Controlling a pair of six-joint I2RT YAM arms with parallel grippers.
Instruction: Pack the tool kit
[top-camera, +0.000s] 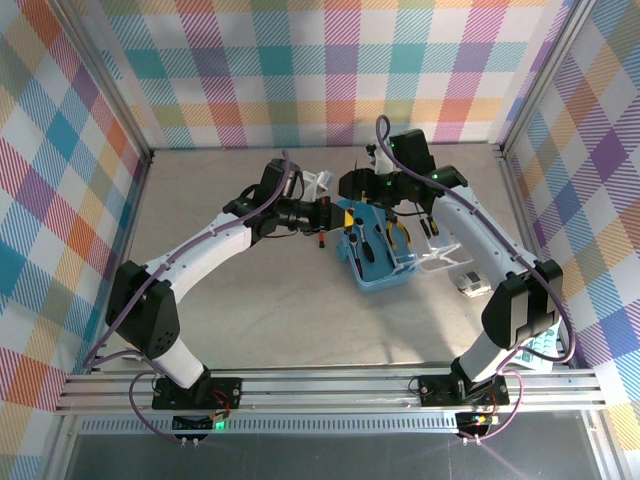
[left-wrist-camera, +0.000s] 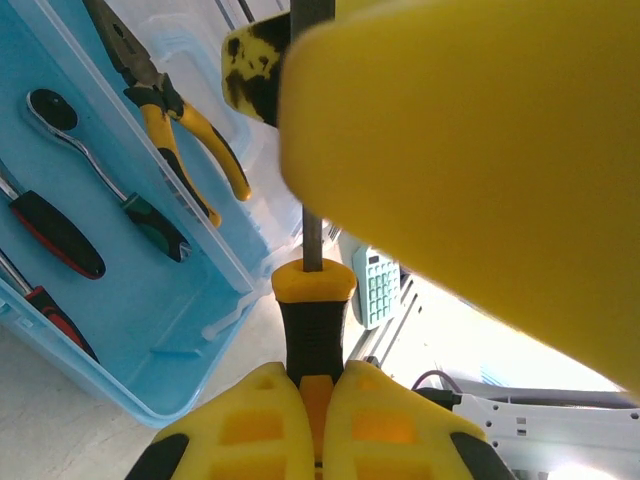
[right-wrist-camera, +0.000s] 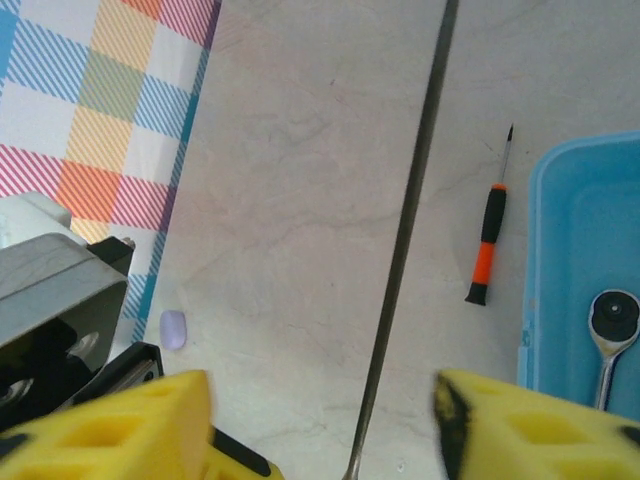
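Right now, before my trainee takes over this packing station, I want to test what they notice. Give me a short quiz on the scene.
1. True or false: the left gripper is shut on the yellow-and-black-handled screwdriver.
2. Which tool lies on the table, outside the light blue translucent plastic case? A. yellow-handled pliers B. small orange-and-black screwdriver C. steel ratchet wrench
3. Fill in: the right gripper is ____, a thin metal shaft passing between its jaws.
Key: 1 true; 2 B; 3 open.
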